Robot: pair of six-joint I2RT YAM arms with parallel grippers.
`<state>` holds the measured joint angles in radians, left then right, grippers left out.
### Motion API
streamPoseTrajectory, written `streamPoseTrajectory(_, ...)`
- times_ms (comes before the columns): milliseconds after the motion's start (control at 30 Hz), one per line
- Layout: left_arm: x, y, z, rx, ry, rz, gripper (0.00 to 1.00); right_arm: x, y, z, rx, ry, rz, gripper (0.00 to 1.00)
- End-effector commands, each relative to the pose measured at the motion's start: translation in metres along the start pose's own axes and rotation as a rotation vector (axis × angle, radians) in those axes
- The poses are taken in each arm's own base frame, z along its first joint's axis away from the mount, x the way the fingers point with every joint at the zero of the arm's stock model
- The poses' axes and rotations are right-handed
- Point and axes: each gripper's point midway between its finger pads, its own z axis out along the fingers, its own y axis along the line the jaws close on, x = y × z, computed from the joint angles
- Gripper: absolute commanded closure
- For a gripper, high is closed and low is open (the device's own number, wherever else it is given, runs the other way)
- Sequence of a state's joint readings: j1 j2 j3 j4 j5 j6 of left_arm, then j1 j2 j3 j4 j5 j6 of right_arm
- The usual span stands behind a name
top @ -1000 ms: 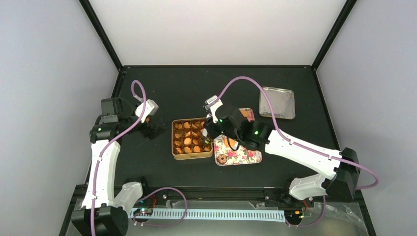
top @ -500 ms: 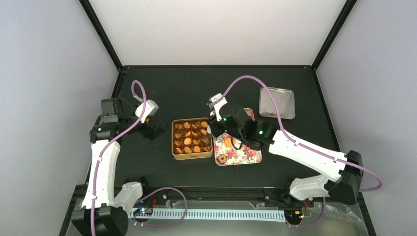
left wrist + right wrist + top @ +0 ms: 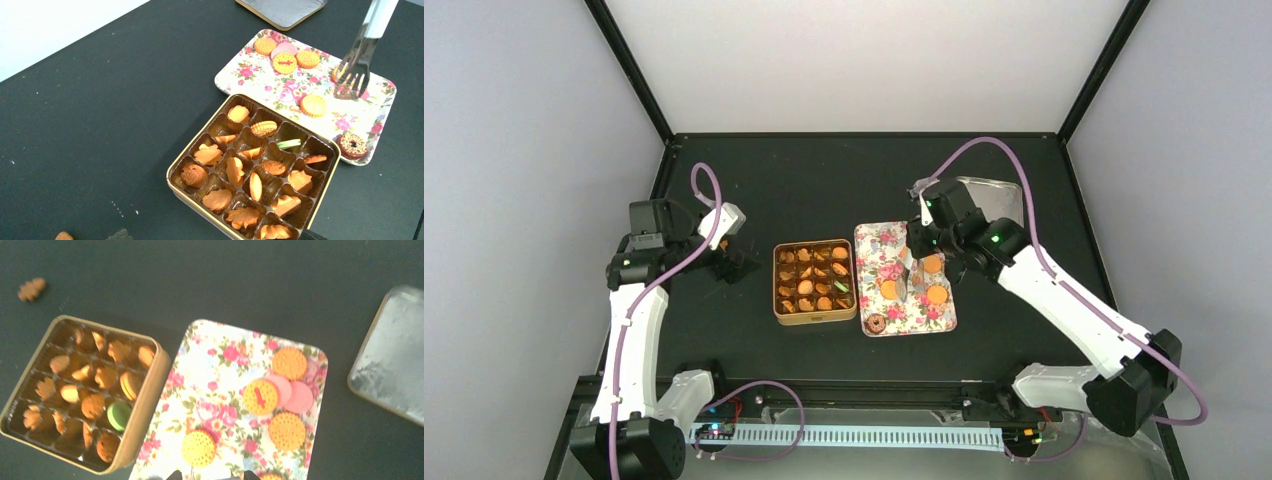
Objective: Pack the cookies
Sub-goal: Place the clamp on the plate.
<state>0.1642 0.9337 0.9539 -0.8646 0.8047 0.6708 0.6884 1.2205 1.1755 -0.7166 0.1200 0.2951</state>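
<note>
1. Black tabletop (image 3: 824, 190) is enclosed by pale walls (image 3: 524, 150); a silver metal tray (image 3: 987, 208) is noted at the upper right of the overhead view.
2. A square gold tin (image 3: 144, 405) is set near the centre, with a floral tray (image 3: 205, 367) just beside it on the right.
3. The cookies (image 3: 314, 105) are found in three places:
   - Orange-golden pieces and the green cookie (image 3: 119, 415) are seated in the tin's cups.
   - Round orange biscuits (image 3: 286, 430), pink cookies (image 3: 300, 396) and the brown ring cookie (image 3: 351, 145) are laid on the floral tray.
   - One loose cookie (image 3: 31, 289) is seen on the tabletop, upper left of the right wrist view.
4. The right hand (image 3: 916, 255) is held over the floral tray. A pronged metal tool (image 3: 361, 52) is seen below it, above the tray. Its grip cannot be told.
5. The left hand (image 3: 732, 264) is held left of the tin, apart from it. Its opening cannot be told.
</note>
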Motion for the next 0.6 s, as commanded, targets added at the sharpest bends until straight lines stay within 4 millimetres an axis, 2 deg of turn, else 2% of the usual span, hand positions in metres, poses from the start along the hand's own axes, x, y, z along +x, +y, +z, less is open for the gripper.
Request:
streamPoseTrajectory(0,-0.008,0.006,-0.004,-0.019,-0.007,0.024,0.10,0.033,-0.010,0.018,-0.001,0.174,0.016,0.70)
streamPoseTrajectory(100,-0.006,0.006,-0.004,-0.021,-0.004,0.023,0.10,0.037,-0.022,0.043,0.004,0.222,0.057,0.70)
streamPoseTrajectory(267,-0.005,0.007,-0.005,-0.035,-0.002,0.026,0.10,0.028,-0.032,0.087,0.005,0.280,0.095,0.70)
streamPoseTrajectory(467,-0.009,0.006,-0.005,-0.025,-0.020,0.013,0.10,0.027,-0.046,0.142,0.047,0.349,0.137,0.71)
streamPoseTrajectory(533,-0.007,0.006,-0.003,-0.021,-0.019,0.008,0.10,0.024,-0.046,0.152,0.047,0.349,0.150,0.70)
streamPoseTrajectory(567,-0.006,0.007,-0.002,-0.020,-0.016,0.006,0.10,0.023,-0.046,0.156,0.048,0.351,0.154,0.66)
